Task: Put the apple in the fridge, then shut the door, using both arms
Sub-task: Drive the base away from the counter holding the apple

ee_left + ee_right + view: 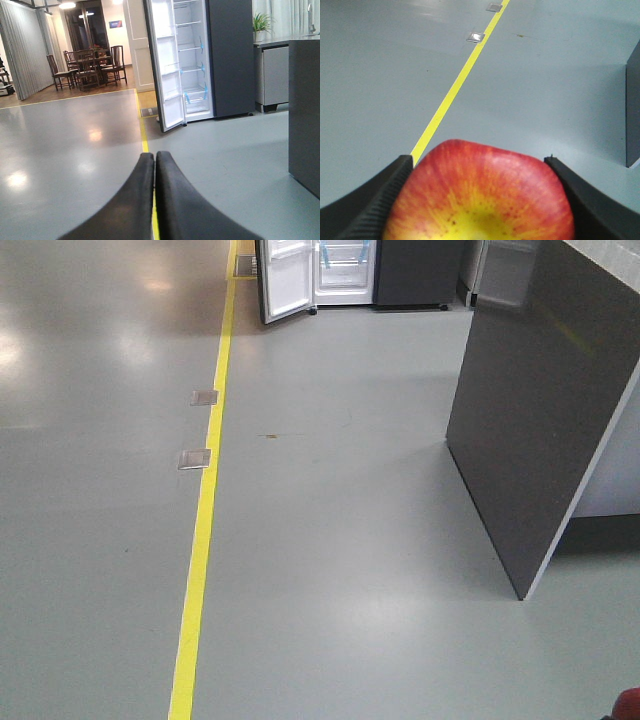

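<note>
The red and yellow apple [480, 200] fills the bottom of the right wrist view, and my right gripper [480, 161] is shut on it, with a black finger [375, 202] pressed against each side. My left gripper [155, 156] is shut with nothing in it, its tips touching above the floor. The fridge [195, 60] stands far ahead, showing its white lining and blue-taped shelves. Its door [167, 75] is swung wide open to the left. In the front view the fridge [345, 270] and the door [285, 280] appear small at the top edge. Neither arm shows there.
A yellow floor line [205, 510] runs toward the fridge, with two small metal plates [194, 458] beside it. A dark grey counter [540, 420] juts in on the right. Chairs and a table [87, 67] stand far back on the left.
</note>
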Available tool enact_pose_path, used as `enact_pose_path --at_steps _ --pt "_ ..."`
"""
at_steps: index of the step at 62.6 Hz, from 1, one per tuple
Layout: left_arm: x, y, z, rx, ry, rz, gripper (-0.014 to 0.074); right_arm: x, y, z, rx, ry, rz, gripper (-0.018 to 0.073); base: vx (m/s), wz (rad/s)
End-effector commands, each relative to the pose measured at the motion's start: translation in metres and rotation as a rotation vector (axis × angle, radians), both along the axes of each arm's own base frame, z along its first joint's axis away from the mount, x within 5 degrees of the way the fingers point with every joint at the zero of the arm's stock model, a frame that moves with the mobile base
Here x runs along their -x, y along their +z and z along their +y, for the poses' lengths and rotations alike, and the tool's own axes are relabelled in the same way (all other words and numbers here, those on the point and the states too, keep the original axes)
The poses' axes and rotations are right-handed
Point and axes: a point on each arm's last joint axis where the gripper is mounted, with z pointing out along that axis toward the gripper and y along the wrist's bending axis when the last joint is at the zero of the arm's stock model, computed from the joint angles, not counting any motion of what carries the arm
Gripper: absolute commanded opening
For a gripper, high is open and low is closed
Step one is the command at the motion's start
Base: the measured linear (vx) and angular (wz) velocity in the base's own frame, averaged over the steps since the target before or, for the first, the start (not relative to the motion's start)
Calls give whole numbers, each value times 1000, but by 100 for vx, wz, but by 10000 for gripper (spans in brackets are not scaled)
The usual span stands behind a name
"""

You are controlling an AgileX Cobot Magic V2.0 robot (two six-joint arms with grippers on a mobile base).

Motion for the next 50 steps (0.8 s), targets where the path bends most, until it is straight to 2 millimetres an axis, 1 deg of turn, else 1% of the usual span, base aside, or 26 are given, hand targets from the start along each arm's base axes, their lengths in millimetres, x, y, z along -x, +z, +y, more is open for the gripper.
enact_pose_path --at_steps 1,23,50 --pt "1 0 0 10 -7 -68 -6 -4 13 1 -34 -14 -75 356 8 2" --pt "1 0 0 10 -7 -68 -6 -4 13 1 -34 -14 -75 356 11 0" --pt "1 0 0 10 -7 -68 -6 -4 13 1 -34 -14 -75 356 15 -7"
